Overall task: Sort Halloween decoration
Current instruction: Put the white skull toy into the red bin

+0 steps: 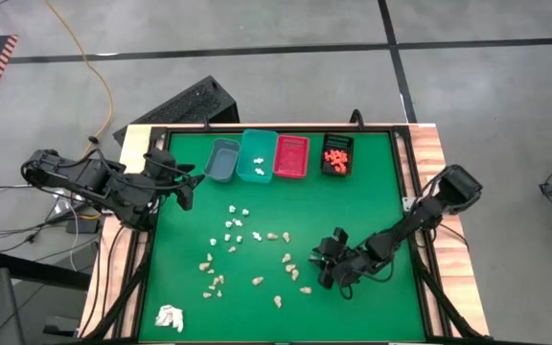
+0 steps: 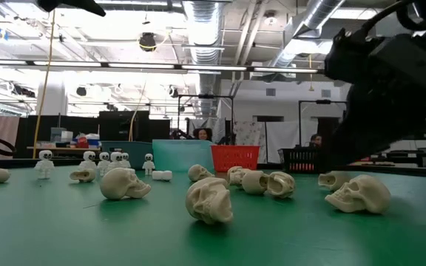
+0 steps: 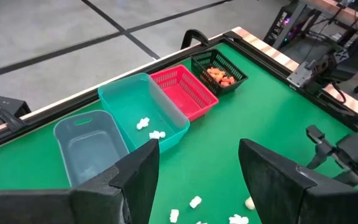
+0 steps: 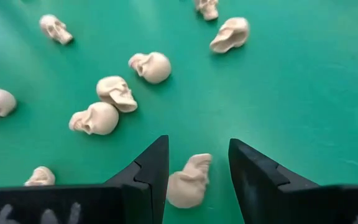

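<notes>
Right wrist view: illegible end effector (image 4: 197, 163) markings

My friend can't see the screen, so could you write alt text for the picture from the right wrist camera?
The right gripper has its two dark fingers open around a small beige skull lying on the green table. More beige skulls lie scattered beyond it.
</notes>
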Robot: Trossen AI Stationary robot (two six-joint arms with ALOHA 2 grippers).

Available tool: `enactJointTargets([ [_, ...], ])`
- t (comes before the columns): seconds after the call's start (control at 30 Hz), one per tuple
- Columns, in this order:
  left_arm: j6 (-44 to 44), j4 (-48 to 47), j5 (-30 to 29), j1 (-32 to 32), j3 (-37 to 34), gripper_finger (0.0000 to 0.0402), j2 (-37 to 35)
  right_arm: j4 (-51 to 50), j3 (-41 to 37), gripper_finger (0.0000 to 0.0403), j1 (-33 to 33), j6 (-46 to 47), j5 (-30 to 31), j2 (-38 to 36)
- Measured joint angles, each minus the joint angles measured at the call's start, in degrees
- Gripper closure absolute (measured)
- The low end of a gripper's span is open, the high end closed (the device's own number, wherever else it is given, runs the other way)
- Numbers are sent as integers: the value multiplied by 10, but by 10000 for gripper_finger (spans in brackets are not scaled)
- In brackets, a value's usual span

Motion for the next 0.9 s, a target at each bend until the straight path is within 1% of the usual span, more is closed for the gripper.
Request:
enactJointTargets([
  [0.17, -2, -8, 4, 0, 0, 191, 0, 0, 14, 242, 12, 37, 12, 39],
  [0.37, -2, -8, 4, 0, 0, 191, 0, -6, 16, 242, 43, 104, 69, 83],
  [0.47, -2, -10, 3, 0, 0, 191, 0, 0, 16, 245, 52, 131, 75, 116],
  [0.53, -2, -11, 3, 0, 0, 191, 0, 0, 17, 254, 56, 154, 81, 135],
  [0.63, -2, -11, 3, 0, 0, 191, 0, -4, 22, 279, 62, 182, 88, 155],
  [0.8, -6, -11, 3, 0, 0, 191, 0, -13, 31, 317, 66, 185, 103, 156],
  [0.9, -6, -11, -2, 0, 0, 191, 0, -18, 37, 328, 65, 186, 102, 154],
])
